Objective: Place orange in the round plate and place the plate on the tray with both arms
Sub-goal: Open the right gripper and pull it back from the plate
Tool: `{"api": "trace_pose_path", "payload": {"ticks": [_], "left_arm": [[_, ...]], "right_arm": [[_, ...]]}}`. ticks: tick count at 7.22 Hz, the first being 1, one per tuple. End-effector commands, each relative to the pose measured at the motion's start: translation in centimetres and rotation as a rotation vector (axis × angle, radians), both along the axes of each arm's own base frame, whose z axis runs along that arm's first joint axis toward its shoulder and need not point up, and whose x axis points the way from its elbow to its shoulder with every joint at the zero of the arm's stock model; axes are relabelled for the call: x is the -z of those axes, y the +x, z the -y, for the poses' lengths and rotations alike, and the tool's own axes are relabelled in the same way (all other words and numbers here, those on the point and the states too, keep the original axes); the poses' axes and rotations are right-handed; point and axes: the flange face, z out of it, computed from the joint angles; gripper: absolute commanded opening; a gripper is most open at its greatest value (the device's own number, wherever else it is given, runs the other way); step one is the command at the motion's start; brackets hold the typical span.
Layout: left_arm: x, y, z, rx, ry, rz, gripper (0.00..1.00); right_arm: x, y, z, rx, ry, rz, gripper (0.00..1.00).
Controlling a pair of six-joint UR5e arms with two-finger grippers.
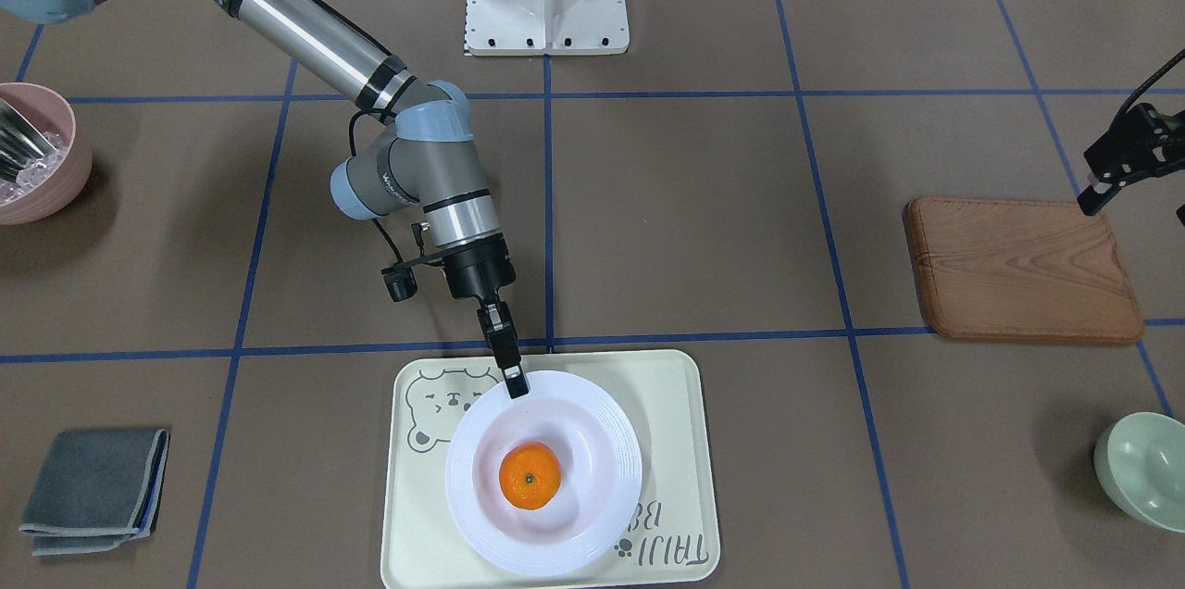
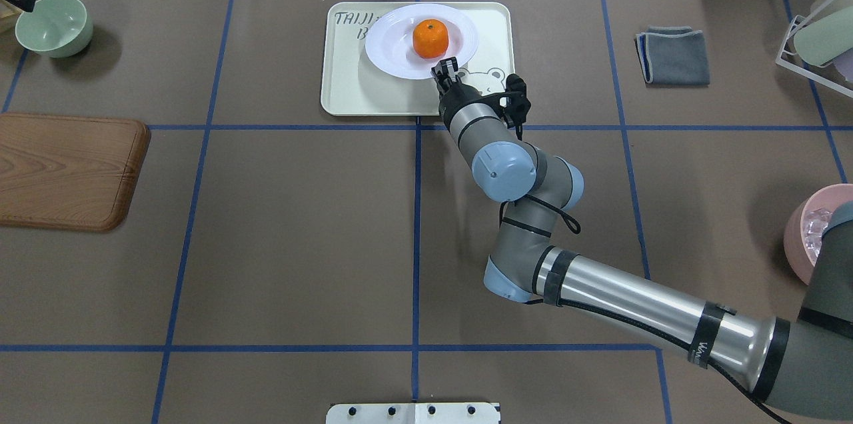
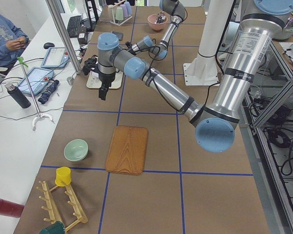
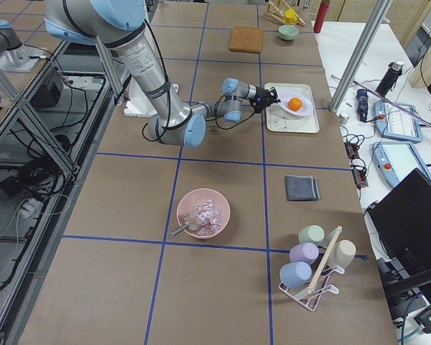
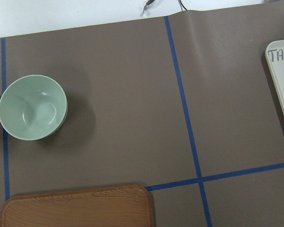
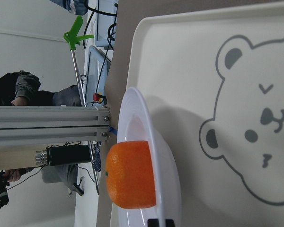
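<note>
The orange (image 1: 530,476), smooth-skinned with a small green stem dot facing up, sits in the well of the round plate (image 1: 618,469). The plate is glossy white and deep, with faint ridges ringing its wide rim. It is held tilted over the tray (image 1: 667,404), a pale cream rectangle with rounded corners, and covers part of the grey bear drawing and the lettering.

The right hand (image 1: 514,381) reaches over the tray's robot-side edge. Its black fingers are drawn close together, pinching the plate's rim.

The left hand (image 1: 1111,177) hangs well apart from the tray, off to the robot's left; its fingers are wide apart.

The tray rests on a matte brown surface (image 1: 694,200) crossed by blue tape lines. On the robot's left of the tray lie a wood-grained brown board (image 1: 1023,269) and a mint-green bowl (image 1: 1143,469). On the tray's other side are a folded grey cloth (image 1: 93,487) and a pink bowl (image 1: 37,154) holding clear lumps.
</note>
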Motion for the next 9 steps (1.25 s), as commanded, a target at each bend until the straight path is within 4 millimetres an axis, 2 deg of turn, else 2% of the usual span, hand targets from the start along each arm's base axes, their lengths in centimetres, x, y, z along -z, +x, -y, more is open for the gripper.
{"api": "trace_pose_path", "payload": {"ticks": [1,2,3,4,5,6,7,8,9], "left_arm": [[0.1,0.0,0.0,0.0,0.001,0.0,0.98],[0.1,0.0,0.0,0.0,0.001,0.0,0.98],[0.0,0.0,0.0,0.0,0.0,0.0,0.98],[0.0,0.0,0.0,0.0,0.0,0.0,0.98],[-0.2,0.1,0.0,-0.002,-0.003,0.001,0.98],[-0.3,0.1,0.1,-0.001,-0.006,0.003,0.98],[-0.5,0.1,0.1,-0.002,-0.007,0.006,0.98],[-0.8,-0.1,-0.1,-0.001,-0.01,0.007,0.98],[-0.9,-0.1,-0.1,-0.001,-0.013,0.009,0.98]], "right_arm": [[0.7,0.3,-0.3,0.002,0.01,0.012,1.0],[1.6,0.6,-2.3,0.027,0.034,0.033,1.0],[1.0,0.5,-4.9,0.06,0.05,0.029,1.0],[1.2,1.3,-8.0,0.1,0.114,-0.007,1.0],[0.6,2.5,-10.6,0.133,0.14,-0.012,1.0],[-0.3,4.4,-11.8,0.155,0.156,-0.02,1.0],[-1.1,6.2,-13.3,0.305,0.311,-0.195,1.0],[-1.5,9.1,-10.6,0.379,0.435,-0.366,1.0],[-2.9,12.3,-8.0,0.435,0.44,-0.422,1.0]]}}
